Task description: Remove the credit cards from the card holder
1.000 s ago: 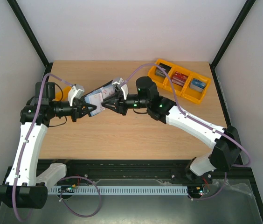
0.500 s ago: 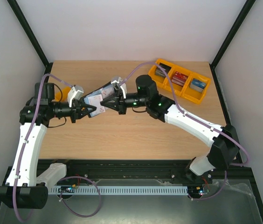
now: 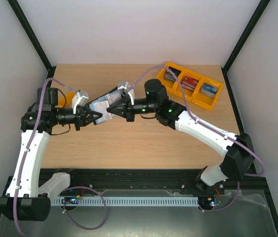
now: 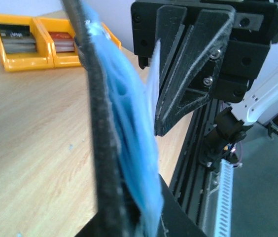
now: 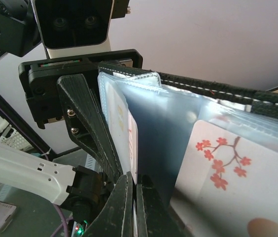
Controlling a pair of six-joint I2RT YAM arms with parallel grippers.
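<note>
The black card holder (image 3: 105, 102) is hanging open in the air over the middle of the table (image 3: 129, 143), between the two claws. The left claw (image 3: 95, 117) is squeezing one edge of it. The right claw (image 3: 114, 109) is pressing together on a thin pale credit card (image 5: 129, 133) at a clear pocket. Only the right wrist view is showing this pinch, and a second card (image 5: 219, 168) with red flowers beside it. From above, the claws are covering that spot. Far back on the right, yellow trays (image 3: 198, 102) are holding card stacks.

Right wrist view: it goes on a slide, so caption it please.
The right pincer pinches a credit card in the open card holder, which the left pincer grips.
</note>
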